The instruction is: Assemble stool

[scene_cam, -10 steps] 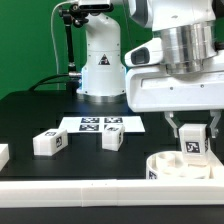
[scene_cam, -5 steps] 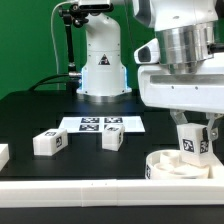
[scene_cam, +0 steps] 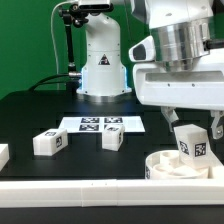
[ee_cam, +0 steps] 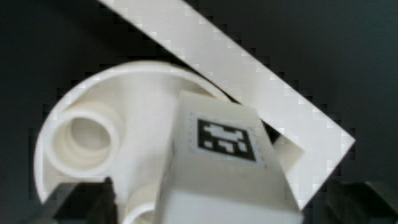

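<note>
We find the end effector [scene_cam: 193, 128] at the near side of the desk [scene_cam: 30, 115], toward the exterior view's right, directly above the seat [scene_cam: 163, 170]. Its fingers [scene_cam: 171, 121] stand wide. A gap shows on each side of the upright leg [scene_cam: 193, 145] between them, and in the wrist view neither finger touches that leg [ee_cam: 222, 175].

The upright leg rests with its lower end on the seat and tilts slightly, its tag facing the exterior camera. We cannot tell whether the end sits in a socket. The wrist view shows the seat [ee_cam: 107, 95] with two round sockets [ee_cam: 89, 135] just beside the leg.

Surroundings:
- A white rail [scene_cam: 90, 190] runs along the near edge of the desk, just beside the seat. In the wrist view it crosses diagonally past the seat [ee_cam: 231, 70].
- The middle leg [scene_cam: 113, 139] and the left leg [scene_cam: 50, 142] lie on the desk to the exterior view's left, well apart from the seat.
- A further white part [scene_cam: 3, 155] is cut off by that view's left edge.
- The marker board [scene_cam: 100, 124] lies flat just beyond the two loose legs.
- The robot base [scene_cam: 103, 65] stands at the far side, with a black post [scene_cam: 68, 45] beside it.

The desk surface is matt black. A green backdrop [scene_cam: 30, 40] closes the room behind it.
</note>
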Controlling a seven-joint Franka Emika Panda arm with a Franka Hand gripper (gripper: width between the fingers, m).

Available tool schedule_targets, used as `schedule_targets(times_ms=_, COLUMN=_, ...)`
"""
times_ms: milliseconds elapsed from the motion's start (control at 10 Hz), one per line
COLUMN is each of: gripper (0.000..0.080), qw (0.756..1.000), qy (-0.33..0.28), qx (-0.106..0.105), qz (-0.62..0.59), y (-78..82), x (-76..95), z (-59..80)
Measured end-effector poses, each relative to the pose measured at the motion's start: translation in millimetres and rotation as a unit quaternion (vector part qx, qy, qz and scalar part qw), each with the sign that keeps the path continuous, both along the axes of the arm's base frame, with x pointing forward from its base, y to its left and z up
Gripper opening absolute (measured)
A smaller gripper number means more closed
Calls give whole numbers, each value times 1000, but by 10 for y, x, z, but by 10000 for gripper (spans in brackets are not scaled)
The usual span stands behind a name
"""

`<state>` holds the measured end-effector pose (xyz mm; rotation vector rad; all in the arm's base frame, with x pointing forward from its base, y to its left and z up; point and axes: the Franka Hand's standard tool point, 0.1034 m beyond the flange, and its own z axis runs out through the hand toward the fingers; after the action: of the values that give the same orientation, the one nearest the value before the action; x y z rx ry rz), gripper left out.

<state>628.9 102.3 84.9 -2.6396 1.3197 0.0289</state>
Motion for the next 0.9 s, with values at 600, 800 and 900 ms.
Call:
schedule_targets(times_ms=600, gripper=649, qw=995, qy=-17, qx=-10, qz=101, y=1, x=24, z=115)
schedule_targets(times_ms=800, gripper=649, qw=971, qy=-35, qx=-36, qz=233, y=72, x=8, z=108)
schedule_targets(times_ms=900, gripper=649, qw=960, qy=-41, qx=-42, qz=274, y=105, x=3, z=110)
